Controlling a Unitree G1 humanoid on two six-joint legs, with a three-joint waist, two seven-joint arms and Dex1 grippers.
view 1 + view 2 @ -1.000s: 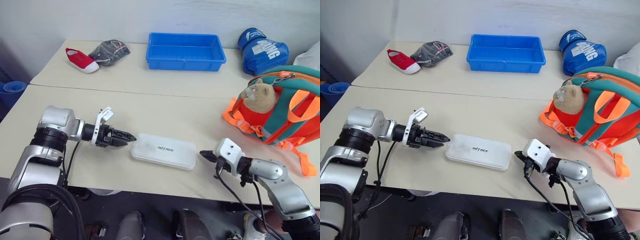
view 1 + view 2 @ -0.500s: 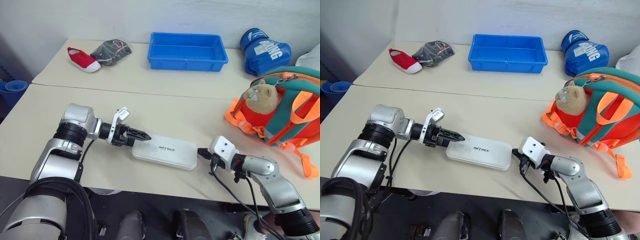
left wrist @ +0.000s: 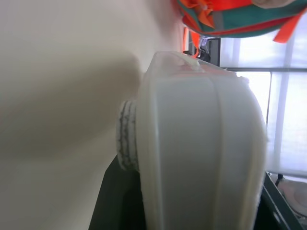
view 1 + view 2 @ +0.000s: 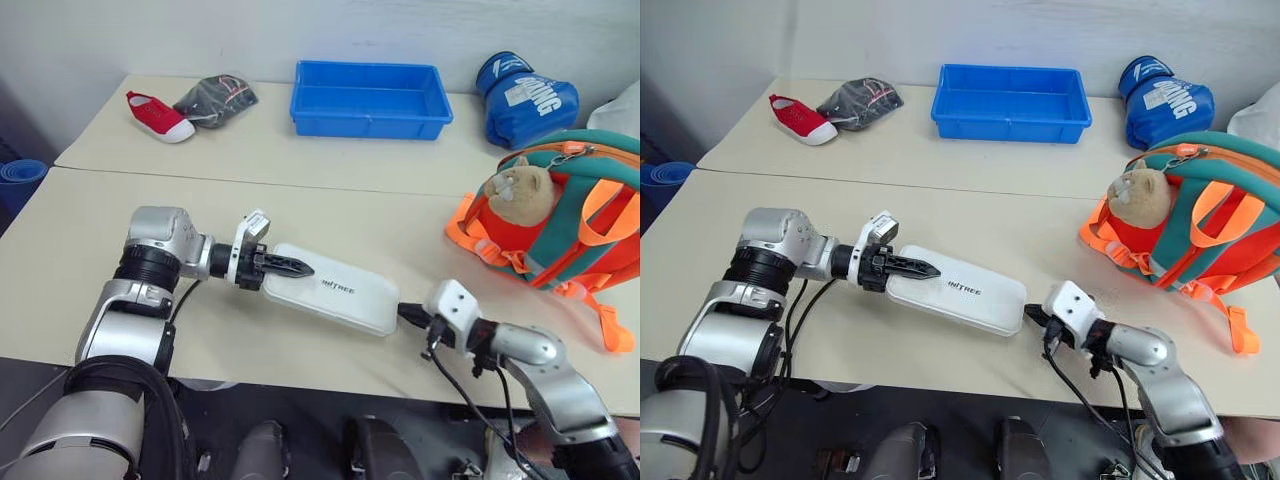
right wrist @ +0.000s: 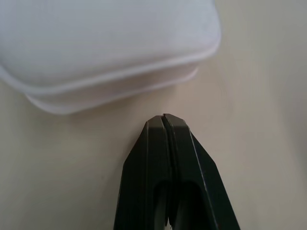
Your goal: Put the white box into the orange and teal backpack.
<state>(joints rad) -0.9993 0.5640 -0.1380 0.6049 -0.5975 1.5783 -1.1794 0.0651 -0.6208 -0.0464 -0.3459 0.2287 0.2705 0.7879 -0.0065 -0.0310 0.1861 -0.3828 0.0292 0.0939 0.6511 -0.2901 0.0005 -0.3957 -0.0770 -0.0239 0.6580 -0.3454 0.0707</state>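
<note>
White plastic, the white box (image 4: 335, 293) slants, its left end raised off the beige table (image 4: 300, 160), at eight o'clock from the orange and teal backpack (image 4: 565, 215). The left gripper (image 4: 290, 268) pinches its nine-o'clock end; the right gripper (image 4: 408, 314) sits just beside its three-o'clock end, tips pressed together. Left wrist view: the box's end (image 3: 201, 158) sits clamped between the fingers. Right wrist view: the closed fingers (image 5: 165, 143) stand just short of the box's corner (image 5: 110, 52).
</note>
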